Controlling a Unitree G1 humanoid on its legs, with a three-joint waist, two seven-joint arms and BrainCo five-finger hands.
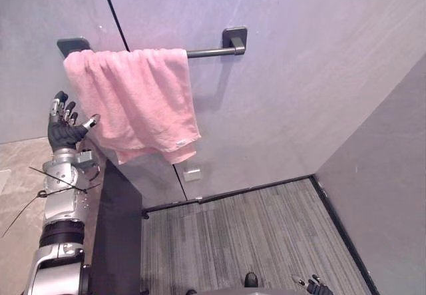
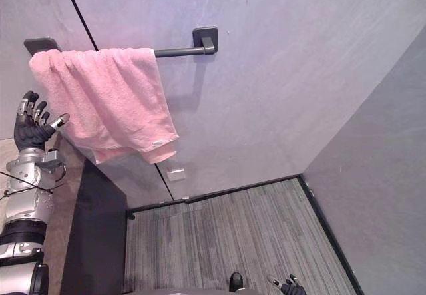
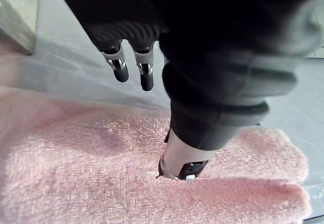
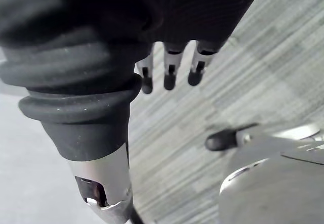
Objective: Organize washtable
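- A pink towel hangs over a dark towel bar on the grey wall. It is bunched toward the left end of the bar, and its lower edge hangs uneven.
- The left hand is raised just beside the left edge of the towel. Its fingers are straight, a little spread, and apart from the cloth.
- The thumb of the left hand has its tip in front of the towel's left edge. Nothing is pinched.
- The right hand is low, over the grey striped floor. Its fingers hang relaxed, close together, and hold nothing.
- Below the left arm stands a dark cabinet side, next to a beige countertop.
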